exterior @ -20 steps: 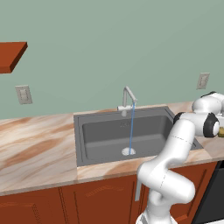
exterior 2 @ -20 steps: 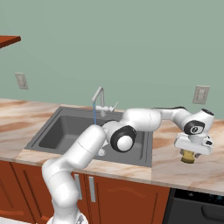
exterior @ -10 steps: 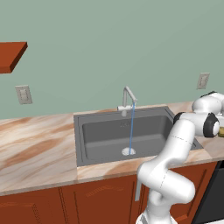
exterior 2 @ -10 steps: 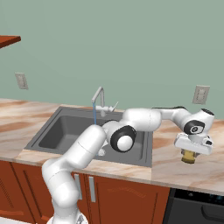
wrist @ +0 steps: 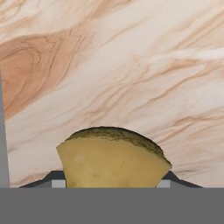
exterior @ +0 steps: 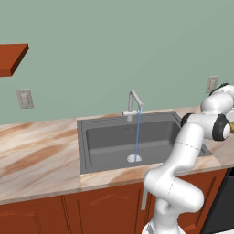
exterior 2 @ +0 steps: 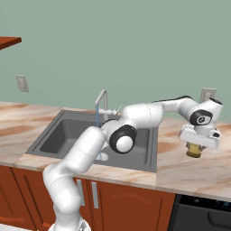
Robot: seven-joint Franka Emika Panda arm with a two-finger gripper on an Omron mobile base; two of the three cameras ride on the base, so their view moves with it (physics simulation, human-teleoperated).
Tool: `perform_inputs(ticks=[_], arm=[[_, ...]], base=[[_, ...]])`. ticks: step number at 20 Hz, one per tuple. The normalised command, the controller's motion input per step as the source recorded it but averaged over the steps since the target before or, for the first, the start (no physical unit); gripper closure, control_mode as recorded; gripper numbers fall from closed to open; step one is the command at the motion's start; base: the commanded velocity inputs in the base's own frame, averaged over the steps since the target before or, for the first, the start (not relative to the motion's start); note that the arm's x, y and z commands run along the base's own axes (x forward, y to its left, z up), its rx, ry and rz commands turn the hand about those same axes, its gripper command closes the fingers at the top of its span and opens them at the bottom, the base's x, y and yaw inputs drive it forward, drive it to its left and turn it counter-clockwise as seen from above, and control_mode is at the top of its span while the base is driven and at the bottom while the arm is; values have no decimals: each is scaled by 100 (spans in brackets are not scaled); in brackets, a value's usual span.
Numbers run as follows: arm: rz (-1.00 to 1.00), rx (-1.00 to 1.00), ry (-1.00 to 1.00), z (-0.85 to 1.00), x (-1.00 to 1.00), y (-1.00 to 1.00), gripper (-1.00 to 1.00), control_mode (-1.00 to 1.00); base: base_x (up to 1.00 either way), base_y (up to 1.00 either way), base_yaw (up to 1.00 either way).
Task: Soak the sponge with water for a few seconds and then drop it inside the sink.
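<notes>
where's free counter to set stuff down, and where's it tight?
Free: the marble counter left of the dark grey sink, and the front strip. Tight: the right side, where the gripper is closed on the yellow-olive sponge; mid-basin, the light-blue water stream falls from the grey faucet.

I see the yellow-olive sponge (wrist: 111,157) over the marble counter (wrist: 131,65), right of the dark grey sink (exterior: 91,137) — the thin blue water (exterior: 136,132) falls straight onto its silvery drain (exterior: 134,158).
</notes>
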Motion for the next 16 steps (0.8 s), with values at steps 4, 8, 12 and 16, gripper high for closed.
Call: perform_inputs(ticks=[4,8,12,16], arm=[[6,2,-8,52,-22,58,100,-100],[6,4,-24,13,-14,67,100,-100],[8,11,-35,0,-3,69,100,-100],[6,13,-40,0,0,71,100,-100]], base=[[0,0,0],[0,0,0],[0,0,0],[0,0,0]])
